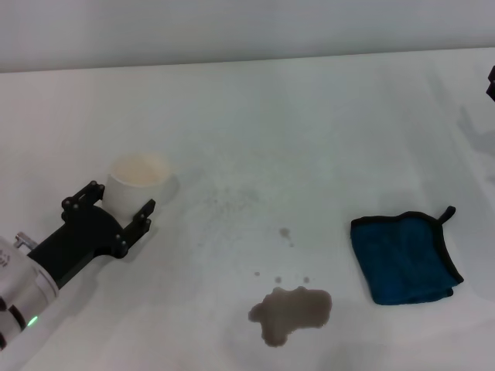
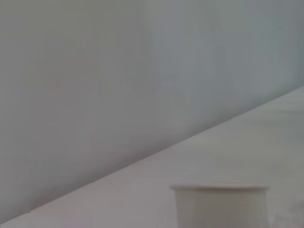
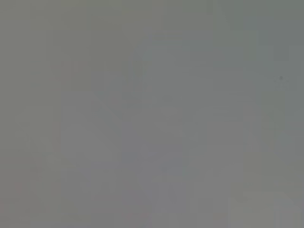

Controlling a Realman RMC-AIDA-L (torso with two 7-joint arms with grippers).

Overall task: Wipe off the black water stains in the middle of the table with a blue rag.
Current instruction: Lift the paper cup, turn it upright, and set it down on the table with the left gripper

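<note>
Brownish-grey puddle, the black water stains [image 1: 291, 313], intact at lower centre of the head view, with a few small dark droplets [image 1: 285, 233] just above it toward mid-frame. No smearing, no wipe tracks visible on the white tabletop [image 1: 309, 131]. Wiping not begun.

Blue rag [image 1: 404, 256] folded and flat at right of the head view, level with the droplets, near the stains but apart from them; black loop at its upper right corner. Untouched by either arm, no pincer near it.

Left pincer [image 1: 124, 210] at left of frame, fingers apart, standing around the near side of a white paper cup [image 1: 139, 179] at upper left; gripping the cup. Cup rim also seen at lower right of the left wrist view [image 2: 219, 189]. Well apart from rag and stains.

Right pincer barely in view: only a dark sliver at the far right edge, upper part of the head view. Finger state: cannot tell. Right wrist view blank grey, nothing readable.

Assessment: nothing of the task completed. Remaining, by judgement: reach for the rag, grasp it, carry it onto the puddle, wipe puddle and droplets. Right arm apparently the nearer to the rag.
</note>
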